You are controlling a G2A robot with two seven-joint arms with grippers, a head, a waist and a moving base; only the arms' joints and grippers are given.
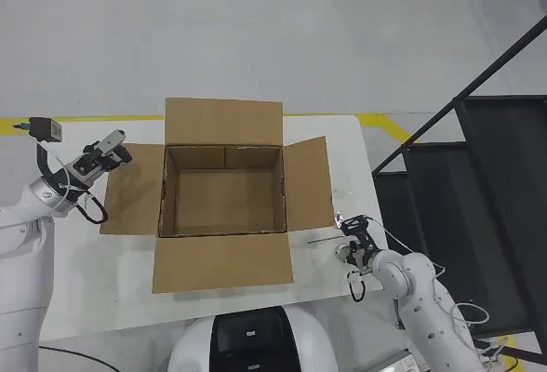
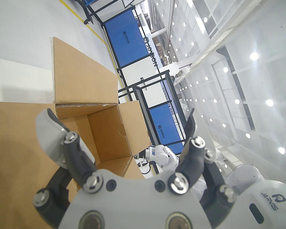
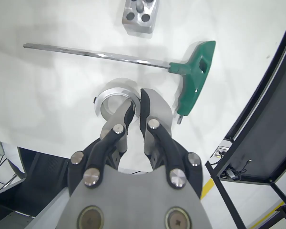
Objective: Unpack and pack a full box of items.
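Observation:
An open cardboard box (image 1: 223, 122) stands in the middle of the white table (image 1: 346, 149), all flaps folded out and its inside bare. My left gripper (image 1: 115, 151) hangs open over the box's left flap; in the left wrist view it (image 2: 120, 122) holds nothing and looks toward the box (image 2: 81, 77). At the table's front right, my right gripper (image 3: 137, 108) is shut on the wall of a metal ring (image 3: 109, 100), one finger inside the ring and one outside. The same gripper (image 1: 353, 244) sits right of the box's front flap.
A green T-handle hex key (image 3: 195, 72) lies just beyond the ring, its long shaft stretched across the table. A metal block with several holes (image 3: 140, 8) lies farther on. A black metal frame (image 1: 478, 186) stands off the table's right edge.

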